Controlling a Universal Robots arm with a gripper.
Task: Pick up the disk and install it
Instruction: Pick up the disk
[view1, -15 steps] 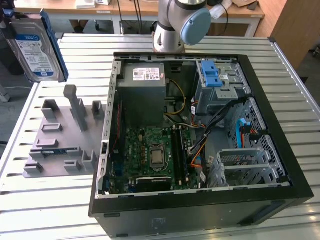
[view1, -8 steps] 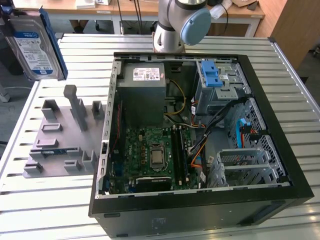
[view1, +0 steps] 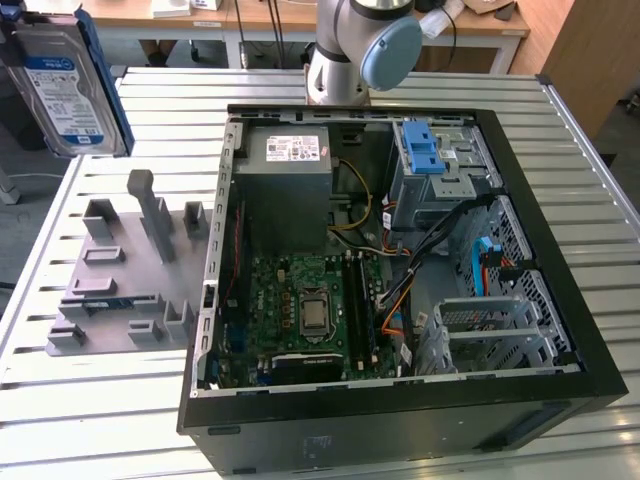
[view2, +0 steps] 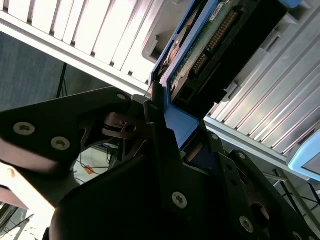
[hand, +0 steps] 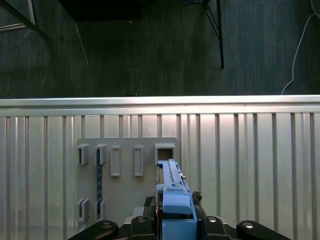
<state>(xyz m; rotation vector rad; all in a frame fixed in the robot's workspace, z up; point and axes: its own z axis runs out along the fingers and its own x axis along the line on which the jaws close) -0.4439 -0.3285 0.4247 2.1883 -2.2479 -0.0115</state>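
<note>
Gripper (view2: 169, 120) w/ disk (view1: 62, 90) over slatted metal table (hand: 250, 150), dark floor (hand: 150, 50) beyond.

Disk (view2: 200, 55) partly beyond second wrist view

disk (view1: 62, 88) | silver HDD, blue/white label, blue frame | upright, airborne, exterior view's upper left

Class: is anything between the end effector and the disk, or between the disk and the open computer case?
Nothing stands between them: the end effector grips the disk by its blue frame. Towards the computer case, only the grey fixture plate stands, seemingly below the disk's height. The case's top side is open.
</note>
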